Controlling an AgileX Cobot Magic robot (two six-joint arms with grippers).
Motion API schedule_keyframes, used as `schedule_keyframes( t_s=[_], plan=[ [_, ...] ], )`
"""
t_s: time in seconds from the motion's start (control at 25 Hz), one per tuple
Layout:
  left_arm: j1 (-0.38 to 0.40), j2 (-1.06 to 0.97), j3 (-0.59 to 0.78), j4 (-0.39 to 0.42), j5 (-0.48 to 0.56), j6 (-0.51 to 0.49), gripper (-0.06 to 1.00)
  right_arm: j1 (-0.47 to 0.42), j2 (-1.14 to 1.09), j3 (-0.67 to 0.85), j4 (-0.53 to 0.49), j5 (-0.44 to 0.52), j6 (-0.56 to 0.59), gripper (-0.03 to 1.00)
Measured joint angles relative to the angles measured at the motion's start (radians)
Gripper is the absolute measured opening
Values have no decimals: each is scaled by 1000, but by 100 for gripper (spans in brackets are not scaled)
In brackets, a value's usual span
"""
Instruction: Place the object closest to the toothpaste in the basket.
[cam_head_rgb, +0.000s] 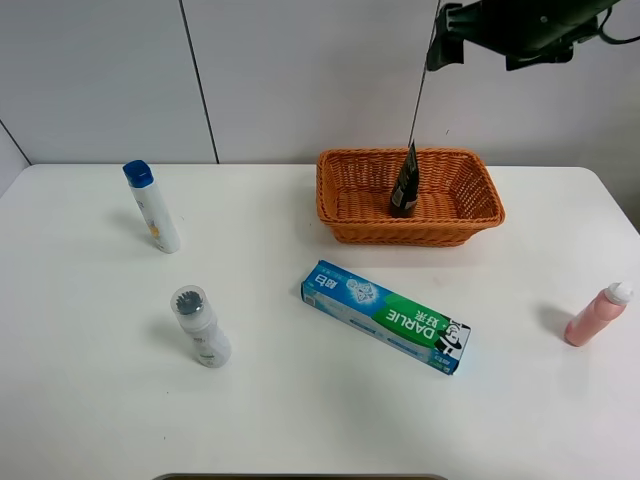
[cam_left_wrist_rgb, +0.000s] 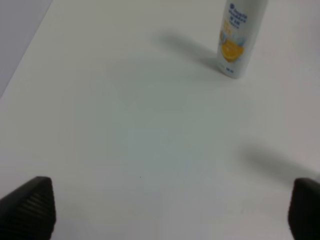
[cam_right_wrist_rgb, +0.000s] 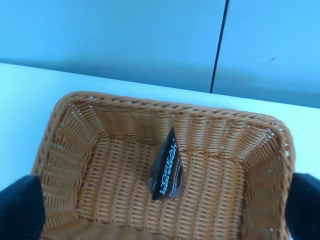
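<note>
1. My right gripper (cam_right_wrist_rgb: 160, 210) hangs high above the woven orange wicker basket (cam_head_rgb: 480, 205), its two dark fingertips (cam_right_wrist_rgb: 20, 207) set wide apart at the edges of the right wrist view, with nothing between them.
2. The black tube with white lettering (cam_head_rgb: 405, 182) stands inside the basket, cap end down and leaning a little, near the middle of the basket floor. From my right wrist camera I see it (cam_right_wrist_rgb: 167, 167) resting on the weave, clear of both fingertips.
3. The basket sits at the far side of the white table (cam_head_rgb: 290, 420), right of centre.
4. The blue and green toothpaste box (cam_head_rgb: 385, 315) lies flat on the table, just in front of the basket and angled across the middle.
5. My left gripper (cam_left_wrist_rgb: 170, 210) has its ribbed black fingertips (cam_left_wrist_rgb: 30, 207) spread apart over bare table, holding nothing.
6. A white bottle with a blue cap (cam_head_rgb: 152, 206) stands upright at the far left; my left wrist camera shows its lower part with an orange mark (cam_left_wrist_rgb: 237, 37).
7. A white bottle with a grey ridged cap (cam_head_rgb: 200, 326) stands at the near left.
8. A pink bottle with a white cap (cam_head_rgb: 597, 314) stands at the right edge.
</note>
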Motion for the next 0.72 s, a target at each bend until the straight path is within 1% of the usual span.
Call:
schedule_keyframes(
  t_s=[0.2,0.72],
  plan=[
    [0,0,0,0,0,0,94,0,-107,0,-23,71,0,99],
    [0,0,0,0,0,0,94,1,-380,0,-23,269,-19,99]
  ],
)
